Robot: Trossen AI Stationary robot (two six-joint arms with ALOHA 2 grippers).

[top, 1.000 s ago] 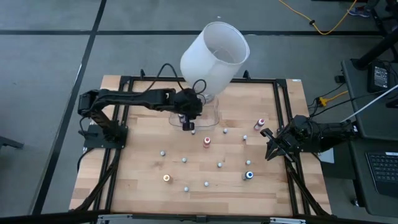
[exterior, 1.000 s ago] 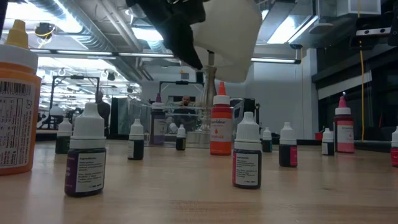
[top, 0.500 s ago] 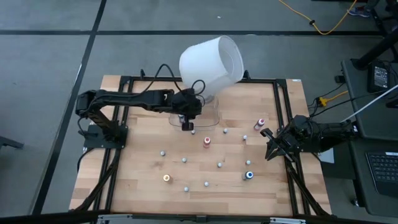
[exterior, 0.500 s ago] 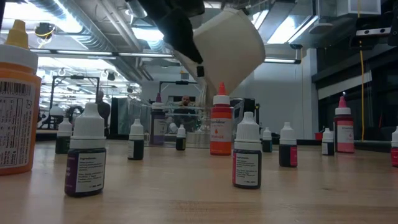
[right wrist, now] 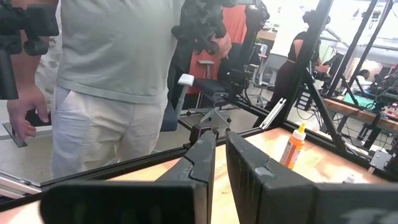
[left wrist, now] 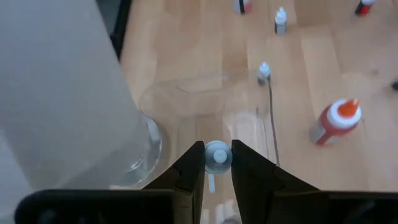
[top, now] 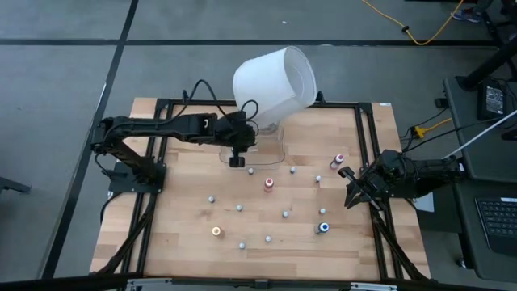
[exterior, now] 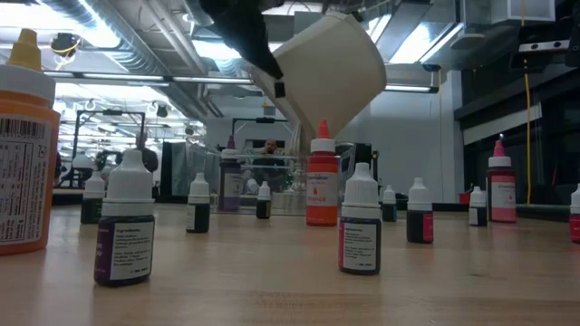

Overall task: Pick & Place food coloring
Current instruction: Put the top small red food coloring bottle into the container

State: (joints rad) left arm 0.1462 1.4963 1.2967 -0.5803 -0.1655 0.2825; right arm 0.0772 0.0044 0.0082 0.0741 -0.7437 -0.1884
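Several tiny food coloring bottles (top: 269,184) stand upright, scattered over the wooden table, with red, orange (top: 216,232), blue (top: 324,227), pink (top: 339,160) and whitish caps. My left gripper (top: 237,160) is shut on one whitish-capped bottle (left wrist: 217,155) above the clear plastic tray (top: 262,149), close by the white lampshade (top: 275,77). My right gripper (top: 352,194) hangs at the table's right edge, touching nothing, with a narrow gap between its fingers (right wrist: 221,155). My left gripper pinches the small bottle between its two fingers, which stand on either side of its whitish cap (left wrist: 218,154). The fingers point down from above. The bottle is upright, lifted clear, over the tray's floor (left wrist: 205,99).
The tilted lampshade on its clear stand (left wrist: 146,146) rises right beside the tray's far side. The black frame (top: 367,137) rims the table. An orange-red bottle (left wrist: 336,121) stands on the near side of the tray. People (right wrist: 118,74) stand in the room beyond the table.
My left gripper has gone a little toward the table's left and far edges with the bottle still in its hold. The lampshade has tipped over to one side on its stand and stays tilted.
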